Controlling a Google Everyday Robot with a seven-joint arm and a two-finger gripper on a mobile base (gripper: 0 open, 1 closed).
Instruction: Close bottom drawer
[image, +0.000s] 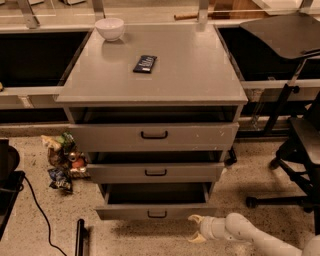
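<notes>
Spread hand (195, 229) hovers low beside the part-open bottom drawer (155, 212).
Best pushed squarely on the front panel, near its handle (157, 214), to seat it.

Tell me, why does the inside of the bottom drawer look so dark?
In the camera view the light comes from above: the cabinet top looks brightest, the middle drawer overhangs and shades the inside of the bottom drawer, and that drawer throws a dark shadow on the floor beneath it, just left of the open gripper at the bottom right.
</notes>
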